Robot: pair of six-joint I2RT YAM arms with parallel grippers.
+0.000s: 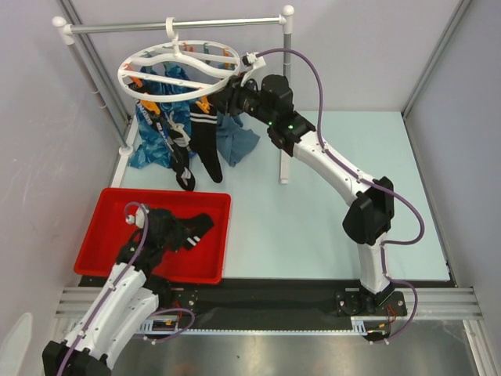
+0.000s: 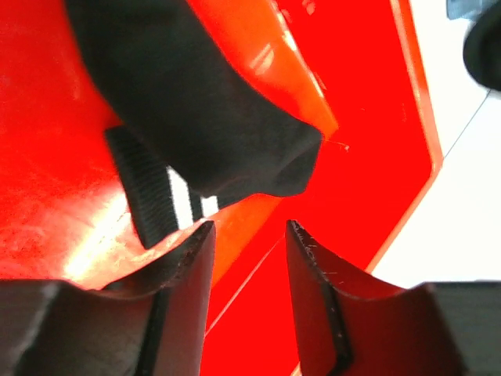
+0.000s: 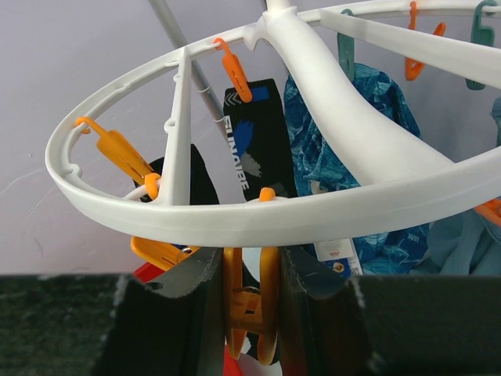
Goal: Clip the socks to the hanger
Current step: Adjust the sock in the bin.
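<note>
The white hanger hangs from the rail, and its rim fills the right wrist view. My right gripper is shut on an orange clip under that rim. In the overhead view the right gripper sits at the ring's near-right edge. Three black socks hang clipped; one with white lettering shows behind the ring. Another black sock with a white-striped cuff lies in the red tray. My left gripper stands open just short of it, only tray floor between the fingers.
The red tray sits at the near left. A blue patterned cloth hangs and pools under the hanger. The grey rail has a right post standing close behind my right arm. Grey walls enclose the table.
</note>
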